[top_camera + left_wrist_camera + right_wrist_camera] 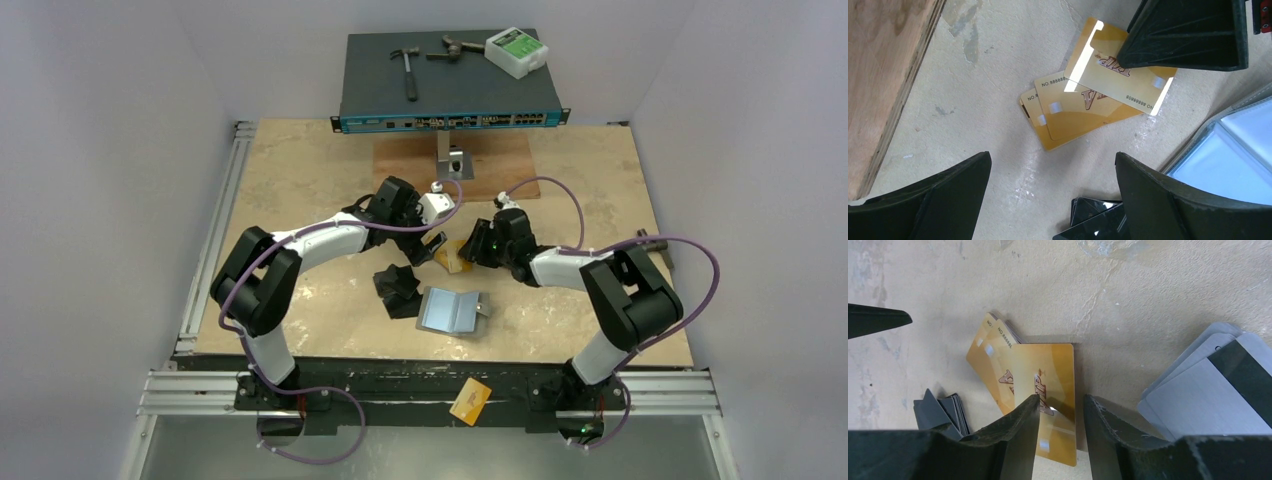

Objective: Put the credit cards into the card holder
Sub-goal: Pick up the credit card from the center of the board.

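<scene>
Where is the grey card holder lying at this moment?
In the top view the card holder lies open near the front centre of the table, just right of the black folding case and in front of the gold cards.

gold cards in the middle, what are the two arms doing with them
The right gripper has its fingers on either side of the top card of a fanned pile of gold cards; a firm grip is not clear. The left gripper hovers open above the pile. The grey card holder lies open nearby. One more gold card lies on the rail by the arm bases.
</scene>
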Robot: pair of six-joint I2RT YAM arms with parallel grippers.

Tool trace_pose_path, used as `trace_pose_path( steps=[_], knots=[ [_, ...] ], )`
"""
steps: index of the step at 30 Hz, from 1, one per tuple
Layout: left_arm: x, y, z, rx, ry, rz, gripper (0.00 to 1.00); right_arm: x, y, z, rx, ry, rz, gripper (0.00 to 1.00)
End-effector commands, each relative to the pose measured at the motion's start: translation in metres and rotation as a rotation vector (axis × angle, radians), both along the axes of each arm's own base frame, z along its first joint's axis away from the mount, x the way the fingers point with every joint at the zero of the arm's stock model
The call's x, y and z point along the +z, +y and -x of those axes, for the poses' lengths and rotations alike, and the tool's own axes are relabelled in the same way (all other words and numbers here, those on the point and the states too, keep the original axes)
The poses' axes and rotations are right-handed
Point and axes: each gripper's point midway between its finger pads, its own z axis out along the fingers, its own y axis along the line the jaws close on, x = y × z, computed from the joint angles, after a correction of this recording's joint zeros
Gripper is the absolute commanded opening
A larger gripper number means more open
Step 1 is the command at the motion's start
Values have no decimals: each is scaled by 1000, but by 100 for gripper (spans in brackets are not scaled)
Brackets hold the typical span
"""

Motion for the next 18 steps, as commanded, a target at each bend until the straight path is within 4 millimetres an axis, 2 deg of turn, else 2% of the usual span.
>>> trace_pose_path(
  steps=[1,6,12,14,18],
  knots=[
    [25,-8,0,-20,-34,51,95,-18,2,12,8,59,-58,37],
    [29,-8,2,-24,-32,57,95,-18,2,14,2,68,-94,26],
    [31,-5,2,-7,-28,52,97,-6,-7,12,-26,47,-104,1],
    [33,-1,0,20,-32,46,100,0,-9,11,-29,35,-111,0],
    [44,6,-1,62,43,85,100,18,-10,9,-18,-11,-130,0]
  ],
)
